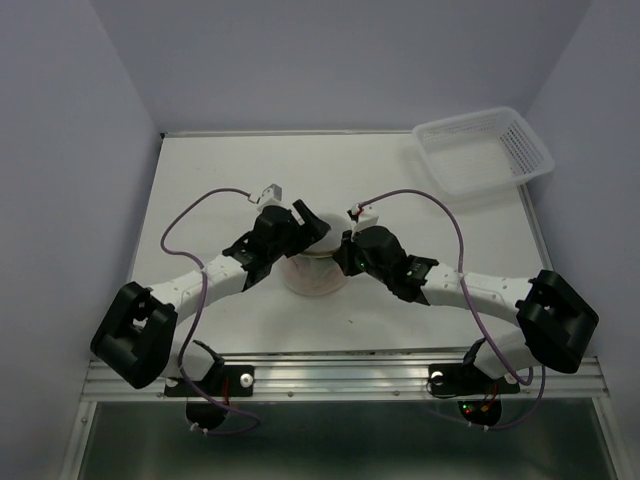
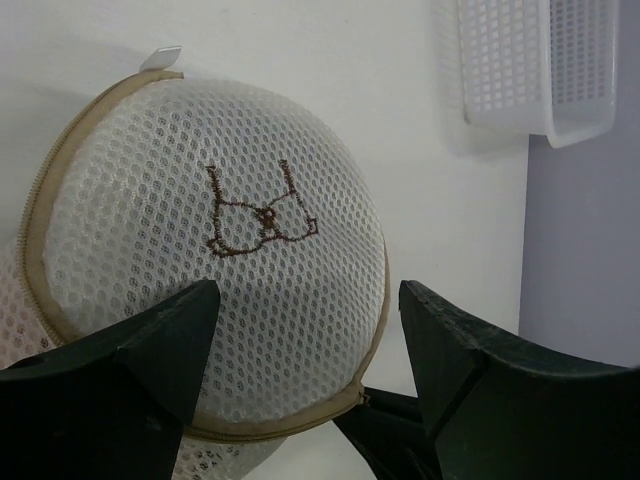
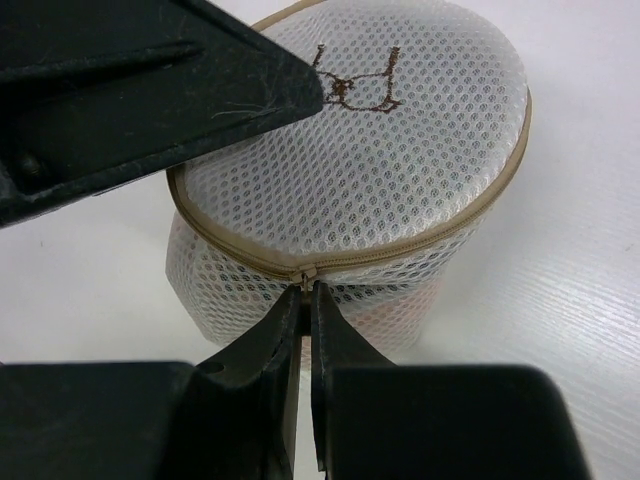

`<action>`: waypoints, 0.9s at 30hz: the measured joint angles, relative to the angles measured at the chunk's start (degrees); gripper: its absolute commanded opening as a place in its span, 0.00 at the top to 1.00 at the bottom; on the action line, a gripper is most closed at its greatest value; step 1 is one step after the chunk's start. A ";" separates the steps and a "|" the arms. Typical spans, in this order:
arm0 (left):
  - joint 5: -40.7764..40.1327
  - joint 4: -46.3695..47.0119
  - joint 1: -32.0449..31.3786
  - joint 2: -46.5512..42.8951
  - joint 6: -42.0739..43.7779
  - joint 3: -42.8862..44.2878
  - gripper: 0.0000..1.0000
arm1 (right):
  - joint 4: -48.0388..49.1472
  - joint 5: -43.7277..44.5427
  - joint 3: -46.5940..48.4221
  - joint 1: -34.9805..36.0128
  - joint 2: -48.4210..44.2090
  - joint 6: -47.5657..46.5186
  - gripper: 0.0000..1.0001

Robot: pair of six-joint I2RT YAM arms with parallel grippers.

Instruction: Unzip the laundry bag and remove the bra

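Observation:
The laundry bag (image 1: 316,274) is a round white mesh pouch with a tan zipper rim, standing at the table's middle between both arms. Its lid (image 2: 200,240) bears a brown embroidered bra outline. My left gripper (image 2: 305,335) is open, with its fingers hovering over the lid. My right gripper (image 3: 305,292) is shut on the small zipper pull (image 3: 304,277) at the bag's front rim. The zipper looks closed around the rim (image 3: 420,240). The bra is hidden inside the mesh.
A white plastic basket (image 1: 484,150) sits at the far right corner of the table, also in the left wrist view (image 2: 540,60). The left gripper's finger (image 3: 130,90) hangs over the bag's top left in the right wrist view.

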 measured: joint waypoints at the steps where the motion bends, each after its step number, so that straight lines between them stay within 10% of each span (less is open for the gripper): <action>1: -0.26 -0.04 -0.04 -0.17 -0.07 -0.20 0.13 | 0.00 0.11 0.00 0.00 0.00 -0.04 0.99; 13: -8.11 -6.38 -0.28 -21.75 -5.57 -7.69 0.12 | 0.15 1.51 0.13 0.00 0.42 -0.20 0.99; 21: -5.99 -3.74 -0.33 -12.00 -9.31 -11.04 0.21 | 0.55 0.87 1.14 0.02 2.23 -0.22 0.99; 24: -6.01 -2.27 -0.33 -9.31 -9.60 -10.56 0.33 | 0.94 0.74 1.53 0.07 2.56 -0.46 0.99; 27: -6.14 -1.53 -0.31 -6.51 -9.73 -8.83 0.68 | 1.29 0.72 1.60 0.11 2.56 -0.81 0.99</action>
